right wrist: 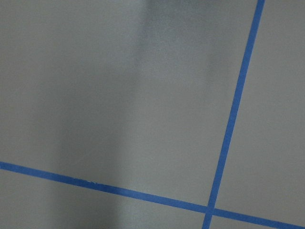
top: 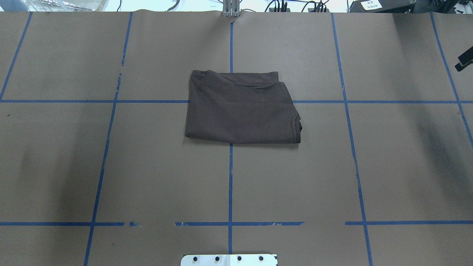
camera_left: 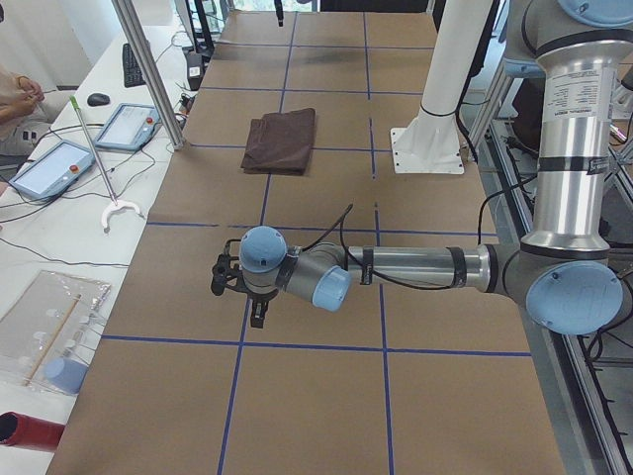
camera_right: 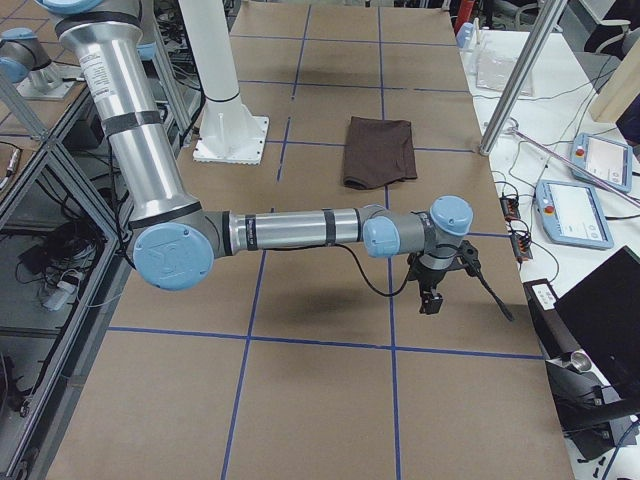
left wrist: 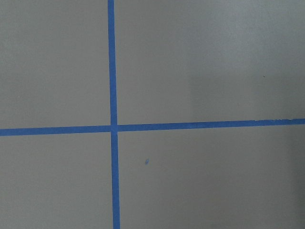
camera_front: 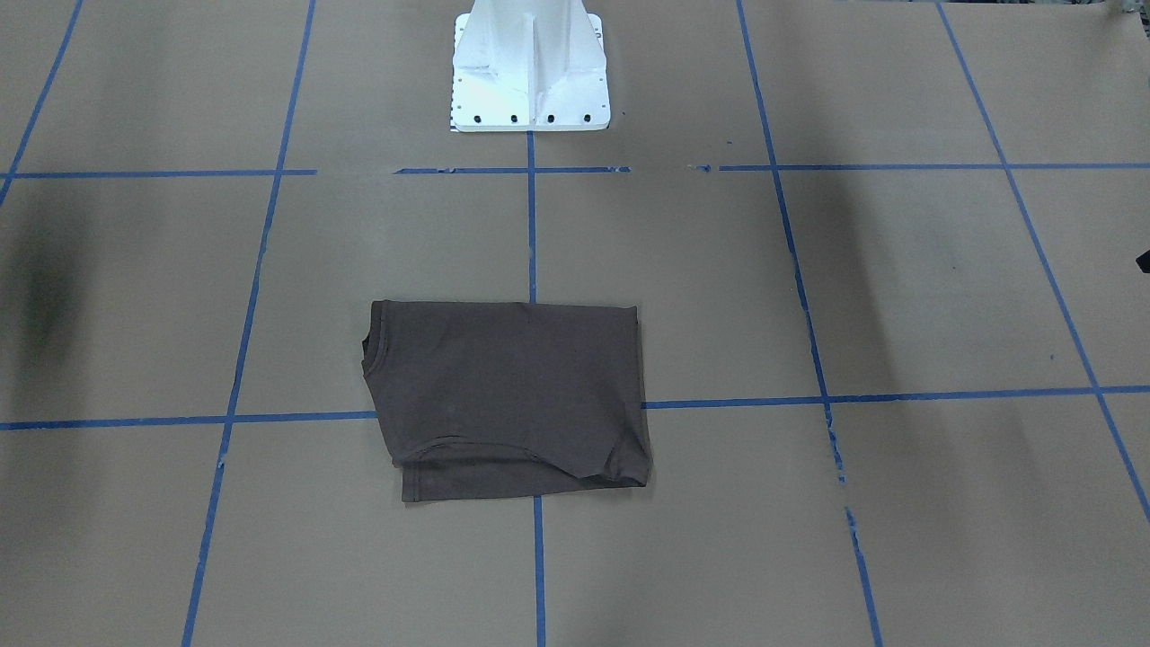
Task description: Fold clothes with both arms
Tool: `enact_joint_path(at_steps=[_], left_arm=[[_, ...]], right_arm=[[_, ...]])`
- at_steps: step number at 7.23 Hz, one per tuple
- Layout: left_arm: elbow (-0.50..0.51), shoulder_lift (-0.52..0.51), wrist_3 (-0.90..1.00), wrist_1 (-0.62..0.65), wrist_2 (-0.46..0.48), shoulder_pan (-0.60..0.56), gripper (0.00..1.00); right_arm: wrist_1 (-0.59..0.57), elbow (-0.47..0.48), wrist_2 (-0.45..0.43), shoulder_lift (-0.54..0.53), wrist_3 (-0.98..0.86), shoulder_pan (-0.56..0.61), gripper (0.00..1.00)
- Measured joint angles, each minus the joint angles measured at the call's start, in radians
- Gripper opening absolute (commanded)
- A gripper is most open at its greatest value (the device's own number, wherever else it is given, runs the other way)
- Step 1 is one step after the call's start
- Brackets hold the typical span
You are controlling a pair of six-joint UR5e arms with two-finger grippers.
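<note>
The clothes, a single dark brown-grey T-shirt (camera_front: 508,395), lie folded into a flat rectangle at the table's middle (top: 240,111), with nothing touching them. The near arm in the exterior left view carries my left gripper (camera_left: 255,315), which hangs over bare table far from the shirt (camera_left: 282,141). My right gripper (camera_right: 430,300) hangs the same way in the exterior right view, well short of the shirt (camera_right: 378,150). Both grippers are open. Both wrist views show only brown table and blue tape lines.
The white pedestal base (camera_front: 530,72) stands at the robot's side of the table. Teach pendants (camera_left: 129,124) (camera_right: 575,210) and cables lie on side benches, and metal posts (camera_left: 148,69) (camera_right: 515,80) stand at the table's far edge. A person's hand (camera_left: 15,94) shows at one bench.
</note>
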Motion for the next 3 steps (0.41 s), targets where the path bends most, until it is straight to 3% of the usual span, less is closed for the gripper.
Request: enact_joint_path(at_steps=[3], left_arm=[[-0.013,0.036,-0.003,0.005,-0.016,-0.003,1.0]], right_arm=[[-0.001,0.0,0.043,0.0,0.0,-0.021,1.0]])
